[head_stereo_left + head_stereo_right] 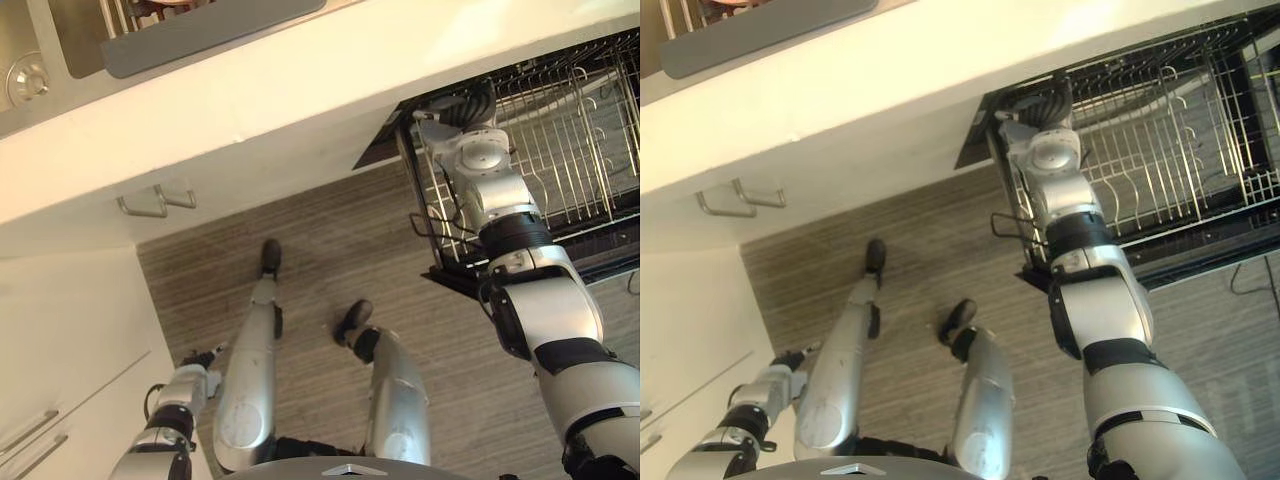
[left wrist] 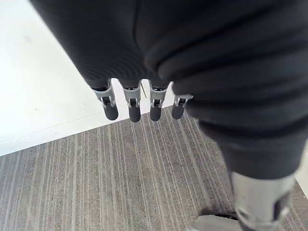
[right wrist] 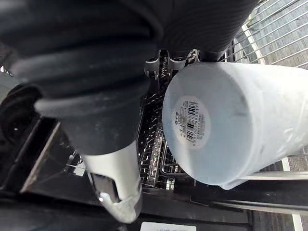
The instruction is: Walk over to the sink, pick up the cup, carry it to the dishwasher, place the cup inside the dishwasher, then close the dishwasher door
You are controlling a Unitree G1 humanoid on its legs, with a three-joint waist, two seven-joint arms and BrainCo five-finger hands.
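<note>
Closest to us, the left robot hand (image 2: 131, 103) hangs low beside a white cabinet (image 1: 60, 330). Its fingers are straight and loose and hold nothing. Under it runs the grey striped floor (image 1: 330, 240).

Further out, on our right, the right arm reaches into the open dishwasher (image 1: 378, 150). The right robot hand (image 3: 115, 183) has its fingers curled over the cup (image 3: 231, 120), while the thumb stands a little apart from it. The cup is pale, and its labelled base faces the wrist camera. It sits at the left corner of the pulled-out wire rack (image 1: 570, 150), just under the worktop's edge. We cannot tell whether it touches the wires. Upright tines and crossing wires crowd the space right below and behind it, and a darker, denser wire section lies beneath the base.

Beyond the rack, the pale worktop (image 1: 300, 90) runs across the scene. Two metal handles (image 1: 160, 200) stick out from the cabinet front below it. Farthest off, the steel sink (image 1: 30, 60) is set into the worktop at our left, with a grey-edged basket set in it.
</note>
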